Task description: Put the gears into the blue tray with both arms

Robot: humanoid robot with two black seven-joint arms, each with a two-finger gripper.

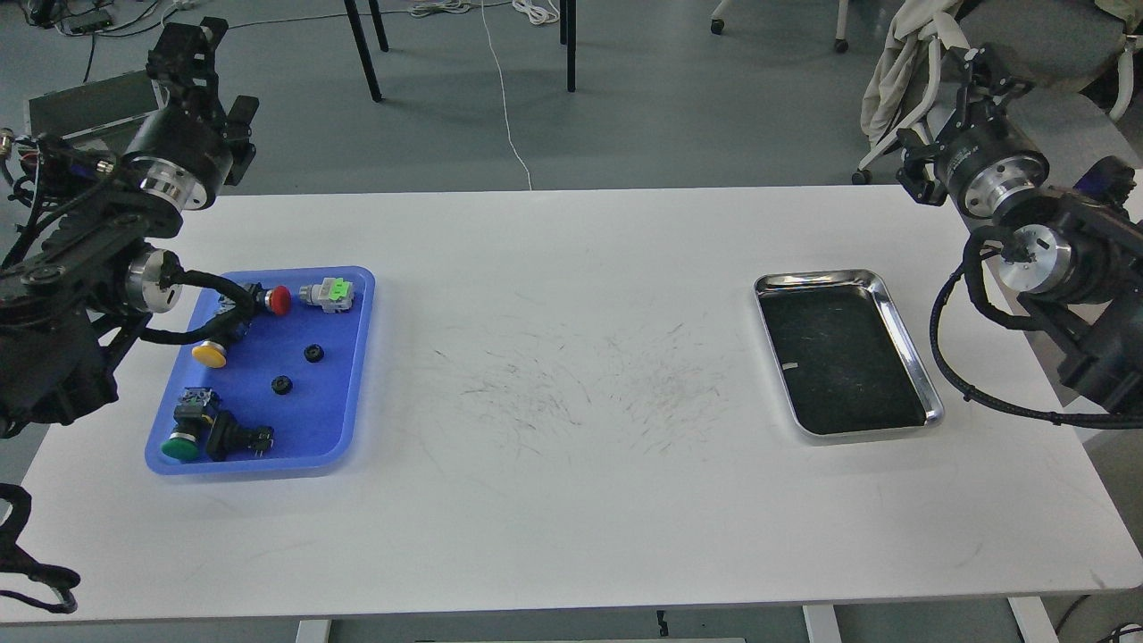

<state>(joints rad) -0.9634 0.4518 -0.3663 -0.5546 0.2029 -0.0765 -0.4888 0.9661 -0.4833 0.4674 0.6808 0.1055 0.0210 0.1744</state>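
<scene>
The blue tray (pixel 355 304) lies on the left side of the white table. Two small black gears (pixel 312 354) (pixel 281 385) rest in its middle, apart from each other. My left gripper (pixel 186 46) is raised beyond the table's far left corner, well behind the tray, and holds nothing that I can see. Its fingers look dark and stand wide apart. My right gripper (pixel 980 68) is raised past the far right corner, also dark and end-on, with no object visible in it. Both arms (pixel 80 268) (pixel 1063 268) reach in over the table's side edges.
Several coloured-cap push-button switches (pixel 211 354) share the blue tray around the gears. A shiny steel tray (pixel 904 339) with a dark inside lies at the right. Chair legs (pixel 362 49) and a chair with draped cloth (pixel 902 71) stand beyond the far edge.
</scene>
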